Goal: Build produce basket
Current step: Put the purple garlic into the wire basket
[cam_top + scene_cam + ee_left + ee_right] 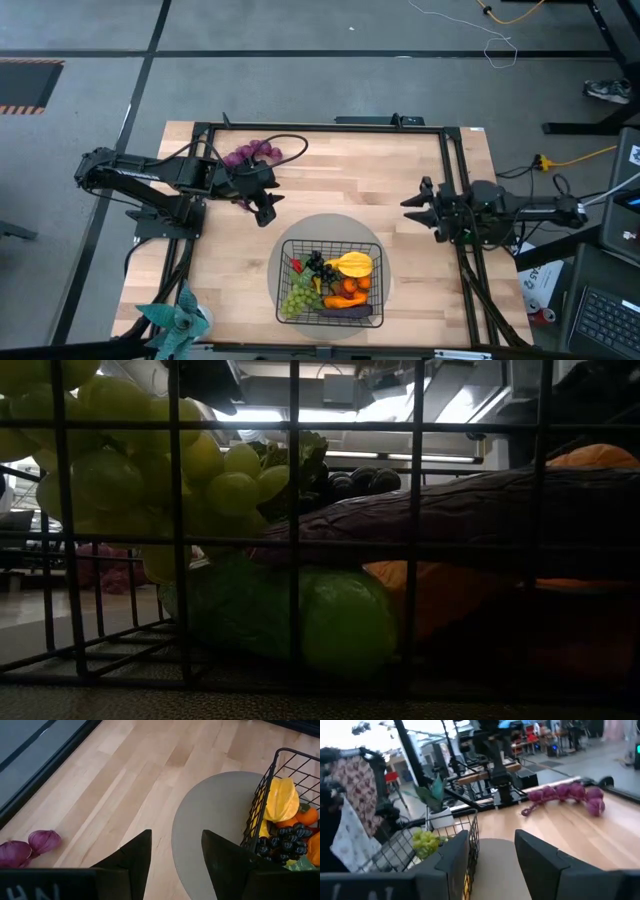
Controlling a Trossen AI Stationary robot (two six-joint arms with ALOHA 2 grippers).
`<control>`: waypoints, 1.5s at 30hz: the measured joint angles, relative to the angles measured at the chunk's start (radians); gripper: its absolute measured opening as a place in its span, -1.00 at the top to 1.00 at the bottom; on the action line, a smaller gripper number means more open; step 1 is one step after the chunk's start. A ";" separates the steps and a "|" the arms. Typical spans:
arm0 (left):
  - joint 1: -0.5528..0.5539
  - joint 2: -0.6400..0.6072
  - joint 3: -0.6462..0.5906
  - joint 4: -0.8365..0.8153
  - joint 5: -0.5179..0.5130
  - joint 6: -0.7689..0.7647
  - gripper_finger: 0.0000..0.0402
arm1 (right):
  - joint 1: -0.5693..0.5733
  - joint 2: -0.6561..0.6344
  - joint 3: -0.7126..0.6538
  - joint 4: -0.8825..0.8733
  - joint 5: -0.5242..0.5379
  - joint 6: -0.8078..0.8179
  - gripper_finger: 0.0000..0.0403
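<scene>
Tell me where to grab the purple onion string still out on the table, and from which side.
Grip the purple onion string across the middle of its clustered body, coming straight down from above. It lies flat on the bare table, apart from the basket, with a thin stem trailing off one end; the stem looks too slim to pinch securely. The left end effector, open, is nearest.

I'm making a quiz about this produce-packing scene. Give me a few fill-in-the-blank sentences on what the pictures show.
1. The basket stands on a round ____ mat.
2. The produce still outside the basket is the ____ onion string.
3. The left gripper hovers with its fingers ____.
4. The teal leafy plant sits at the table's near-____ corner.

Missing words: grey; purple; open; left
</scene>
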 joint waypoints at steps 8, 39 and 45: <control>0.000 0.000 0.000 -0.002 0.000 0.000 0.17 | -0.009 -0.124 0.024 -0.246 0.004 -0.078 0.18; 0.000 0.000 0.000 -0.009 0.000 0.000 0.17 | -0.021 -0.119 -0.065 -0.110 0.032 -0.266 0.18; 0.000 0.000 0.000 -0.011 0.000 0.000 0.17 | -0.021 -0.119 -0.065 -0.113 0.059 -0.266 0.18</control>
